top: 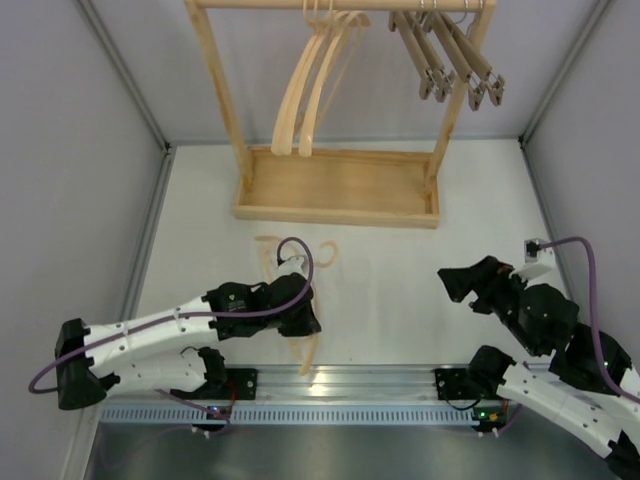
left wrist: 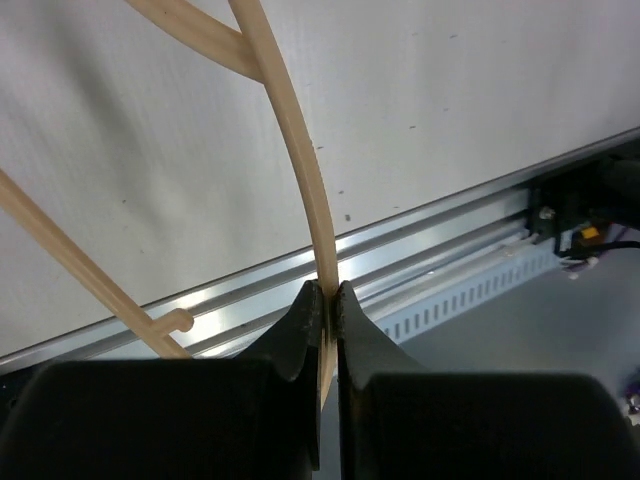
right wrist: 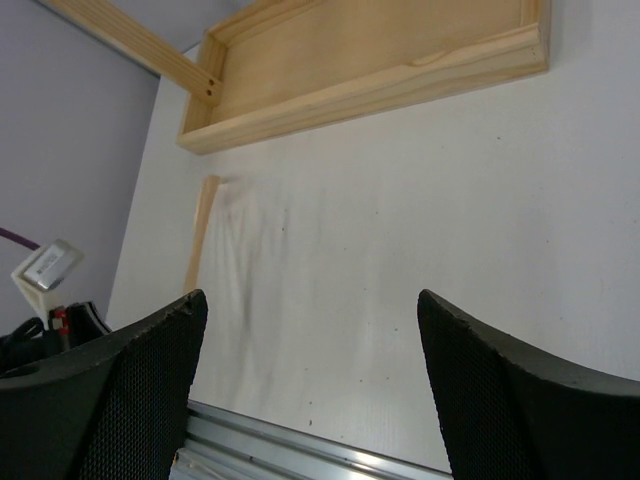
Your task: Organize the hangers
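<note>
Down at the left claw (left wrist: 327, 296), the two black fingers (left wrist: 290, 335) are pinched tight on a thin pale curved hanger (left wrist: 292, 135). We see the wood squeezed edge-on between them, no gap on either side. From that grip the hanger sweeps up and away over the white table (left wrist: 480, 110), and near the top edge of the wrist view a second arm of pale wood joins it. Off to the left another pale strip (left wrist: 75, 265) runs slantwise and ends in a small notched tip just above the metal rail (left wrist: 430, 250). We cannot tell whether it belongs to the same hanger.

From above, the left claw (top: 308, 328) is down near the rail at the table's near edge. The hanger pokes out beneath it toward us, and the rest of it is faint against the white. Whether the wood is lifted or lying flat, we cannot say.

Over to the right claw (right wrist: 310, 390): its fingers are spread wide, with nothing between them but bare table. In the overhead view it sits on the right side, well apart from the left one.

Further out, the rack (top: 215, 90) stands at the back, with its tray (top: 340, 213) on the table. From its top bar (top: 340, 4) hang more pale curved hangers (top: 300, 100) left of centre, and four straight clamp bars (top: 450, 60) bunched at the right.
</note>
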`<move>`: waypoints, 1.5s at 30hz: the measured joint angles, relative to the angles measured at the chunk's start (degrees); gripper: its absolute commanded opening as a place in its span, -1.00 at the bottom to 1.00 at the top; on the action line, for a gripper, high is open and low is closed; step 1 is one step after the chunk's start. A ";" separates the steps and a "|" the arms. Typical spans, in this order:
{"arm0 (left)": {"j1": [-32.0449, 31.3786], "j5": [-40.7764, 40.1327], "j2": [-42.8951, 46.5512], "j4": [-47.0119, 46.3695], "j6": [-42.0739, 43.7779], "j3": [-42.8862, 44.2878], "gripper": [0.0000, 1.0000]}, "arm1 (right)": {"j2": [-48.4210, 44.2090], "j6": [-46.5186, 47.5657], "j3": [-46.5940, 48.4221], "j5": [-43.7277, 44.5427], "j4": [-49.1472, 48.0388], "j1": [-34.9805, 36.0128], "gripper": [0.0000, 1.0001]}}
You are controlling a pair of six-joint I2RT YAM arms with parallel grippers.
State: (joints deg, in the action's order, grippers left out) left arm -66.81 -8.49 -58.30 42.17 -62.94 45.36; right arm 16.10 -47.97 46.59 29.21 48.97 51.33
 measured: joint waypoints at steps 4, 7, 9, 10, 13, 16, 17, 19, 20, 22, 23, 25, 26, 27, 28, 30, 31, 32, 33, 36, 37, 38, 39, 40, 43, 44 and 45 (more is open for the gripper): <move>0.00 -0.17 1.55 -0.15 2.75 6.91 -1.00 | 1.03 0.26 1.99 0.00 0.00 0.00 0.65; 0.04 -0.59 2.36 -0.11 4.96 11.67 -1.00 | 1.92 0.48 3.34 0.04 0.04 0.00 0.65; 0.11 -1.09 2.45 -0.22 6.62 14.95 -1.00 | 2.64 0.87 4.31 0.07 0.07 0.00 0.65; 0.22 -1.38 2.49 -0.28 7.32 16.26 -1.00 | 3.06 1.03 4.87 0.07 0.07 0.00 0.65; 1.01 -1.46 3.13 -0.59 8.74 18.21 -1.00 | 4.42 1.57 6.21 0.17 0.00 0.00 0.65; 2.93 -0.98 4.55 -0.70 9.60 18.29 -1.00 | 5.57 1.95 6.88 0.17 -0.09 0.00 0.65; 3.91 -0.59 5.22 -0.76 9.84 18.25 -1.00 | 5.92 1.95 6.99 0.17 0.02 0.00 0.65; 6.69 1.16 6.97 -1.60 10.36 17.77 -1.00 | 6.54 1.97 7.17 0.17 -0.07 0.00 0.65; 8.17 2.16 7.91 -2.10 10.58 17.40 -1.00 | 6.80 1.97 7.17 0.15 -0.02 0.00 0.65; 12.17 5.31 9.57 -3.37 11.04 16.24 -1.00 | 7.30 1.97 7.17 0.17 0.00 0.00 0.65; 13.99 6.86 10.16 -3.85 11.26 15.67 -1.00 | 7.56 1.97 7.19 0.15 -0.02 0.00 0.65; 18.36 10.80 10.58 -5.46 11.89 14.23 -1.00 | 7.98 1.97 7.23 0.15 -0.02 0.00 0.64; 20.48 12.92 10.56 -6.43 12.15 13.31 -1.00 | 8.20 1.97 7.23 0.11 -0.02 0.00 0.64; 22.34 14.99 10.34 -7.23 12.24 12.46 -1.00 | 8.26 1.97 7.23 0.09 -0.02 0.00 0.64; 24.70 17.44 9.97 -8.41 12.48 11.37 -1.00 | 8.37 1.97 7.23 0.09 0.00 0.00 0.64; 27.56 21.03 9.18 -9.90 13.07 9.49 -1.00 | 8.48 1.97 7.34 0.04 0.04 0.00 0.64; 28.96 22.71 8.74 -10.64 13.38 8.50 -1.00 | 8.50 1.97 7.56 0.04 0.02 0.00 0.64; 30.10 24.26 8.31 -11.10 13.64 7.78 -1.00 | 8.50 1.97 7.67 0.02 0.00 0.00 0.64; 31.17 25.70 7.87 -11.63 13.79 7.32 -1.00 | 8.52 1.97 7.82 0.02 0.02 0.00 0.64; 33.70 29.97 7.26 -13.94 14.29 6.45 -1.00 | 8.59 1.97 7.93 0.02 0.00 0.00 0.64; 34.64 31.41 7.15 -14.99 14.43 6.19 -1.00 | 8.70 1.97 7.93 0.02 0.00 0.00 0.64; 35.76 32.83 7.10 -16.33 14.53 5.77 -1.00 | 8.85 1.97 7.93 0.00 0.00 0.00 0.64; 37.05 34.34 7.02 -17.57 14.60 5.29 -1.00 | 9.05 1.95 7.93 0.00 0.02 0.00 0.64; 38.21 35.56 6.99 -18.95 14.56 4.72 -1.00 | 9.22 1.95 7.93 -0.02 0.00 0.00 0.64; 42.66 40.13 6.84 -23.74 13.35 2.38 -1.00 | 9.77 1.95 7.93 -0.15 0.02 0.00 0.64; 43.74 41.24 6.69 -25.24 12.81 1.68 -1.00 | 9.88 1.95 7.93 -0.22 0.00 0.00 0.64; 45.11 42.66 6.51 -27.17 11.87 0.70 -1.00 | 9.97 1.95 7.93 -0.24 0.02 0.00 0.64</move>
State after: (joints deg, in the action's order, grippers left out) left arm -21.69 34.17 -51.79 15.00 -51.07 46.06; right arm 26.06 -46.02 54.52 28.97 48.99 51.33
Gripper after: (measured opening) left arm 0.054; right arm 0.821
